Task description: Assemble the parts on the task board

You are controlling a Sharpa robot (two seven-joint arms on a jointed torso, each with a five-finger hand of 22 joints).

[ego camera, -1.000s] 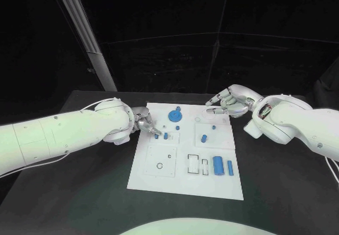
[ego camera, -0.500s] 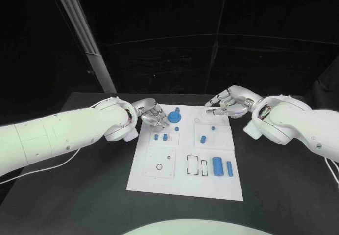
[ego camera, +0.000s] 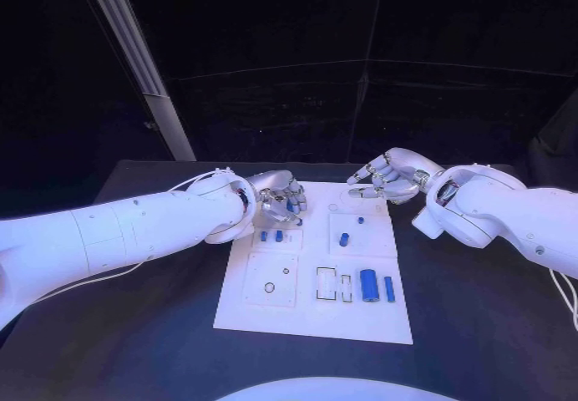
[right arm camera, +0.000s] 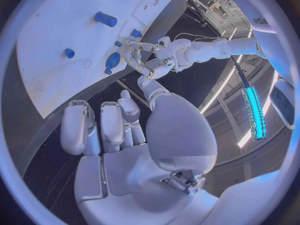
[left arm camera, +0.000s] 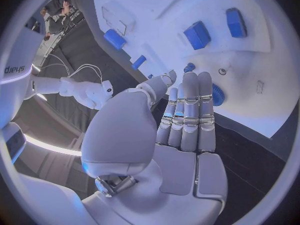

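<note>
Left robot hand (ego camera: 280,199) is hovering with fingers close together, grasping nothing, over the round blue gear-like disc (left arm camera: 217,94) at the far left of the white plastic task board (ego camera: 362,317). Right robot hand (ego camera: 387,175) is idling curled and empty off the board's far right corner. Most of the job is looking undone: small blue pegs (ego camera: 270,236) and blue blocks (ego camera: 368,284) are lying loose, with outlined slots unfilled, on the white board.

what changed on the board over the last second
The left hand moved from the board's left edge toward its far end and now hovers over the round blue part, holding nothing. The right hand stayed at the far right corner, and the blue parts did not move.
</note>
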